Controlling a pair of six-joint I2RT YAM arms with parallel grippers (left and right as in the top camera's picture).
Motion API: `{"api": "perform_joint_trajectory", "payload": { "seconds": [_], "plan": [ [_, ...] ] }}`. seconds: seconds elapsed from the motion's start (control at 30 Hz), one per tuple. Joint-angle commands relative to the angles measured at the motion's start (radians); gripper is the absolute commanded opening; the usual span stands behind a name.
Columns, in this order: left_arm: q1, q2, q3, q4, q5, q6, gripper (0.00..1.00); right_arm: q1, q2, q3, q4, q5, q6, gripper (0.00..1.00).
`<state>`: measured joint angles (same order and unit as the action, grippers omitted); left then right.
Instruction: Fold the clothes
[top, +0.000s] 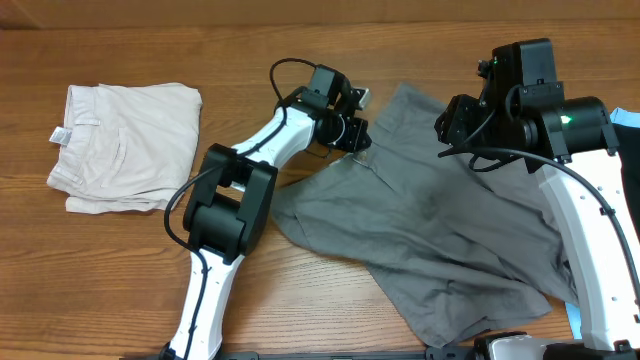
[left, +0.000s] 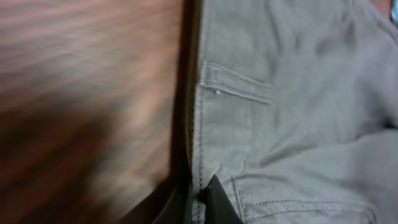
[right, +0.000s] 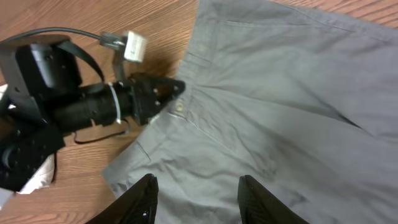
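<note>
The grey shorts (top: 440, 230) lie spread and rumpled across the middle and right of the table. My left gripper (top: 358, 138) is shut on their waistband edge at the far left side; in the left wrist view the jaws (left: 200, 198) pinch the stitched hem of the grey shorts (left: 292, 93), with a belt loop just beyond. My right gripper (right: 198, 196) is open and empty, hovering above the grey shorts (right: 280, 118). In the overhead view the right gripper (top: 462, 125) hangs over the shorts' far right part. The right wrist view also shows the left gripper (right: 168, 93) at the waistband.
Folded cream shorts (top: 125, 145) lie at the left of the table. A light-blue item (top: 628, 118) peeks in at the right edge behind my right arm. Bare wooden table (top: 300, 280) shows in front of the shorts.
</note>
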<state>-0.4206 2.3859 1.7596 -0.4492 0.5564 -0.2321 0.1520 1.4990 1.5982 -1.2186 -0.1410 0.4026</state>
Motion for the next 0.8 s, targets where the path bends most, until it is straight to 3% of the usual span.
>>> {"api": "perform_joint_trajectory", "payload": {
  "seconds": [0.0,0.1,0.37,0.57,0.77],
  "plan": [
    [0.138,0.041,0.044,-0.011,-0.141,-0.136,0.04,0.004,-0.005,0.006,0.001,0.010,-0.007,0.45],
    [0.257,0.041,0.086,-0.039,-0.127,-0.201,0.04,0.004,-0.005,0.005,-0.006,0.010,-0.007,0.46],
    [0.452,0.041,0.127,-0.068,-0.027,-0.197,0.04,0.004,-0.005,0.005,-0.010,0.026,-0.007,0.47],
    [0.465,0.039,0.137,-0.087,0.045,-0.115,0.04,0.005,-0.001,-0.036,-0.012,0.043,-0.006,0.52],
    [0.457,0.039,0.193,-0.147,0.039,-0.062,0.04,0.005,0.020,-0.255,0.011,0.041,0.049,0.49]
  ]
}}
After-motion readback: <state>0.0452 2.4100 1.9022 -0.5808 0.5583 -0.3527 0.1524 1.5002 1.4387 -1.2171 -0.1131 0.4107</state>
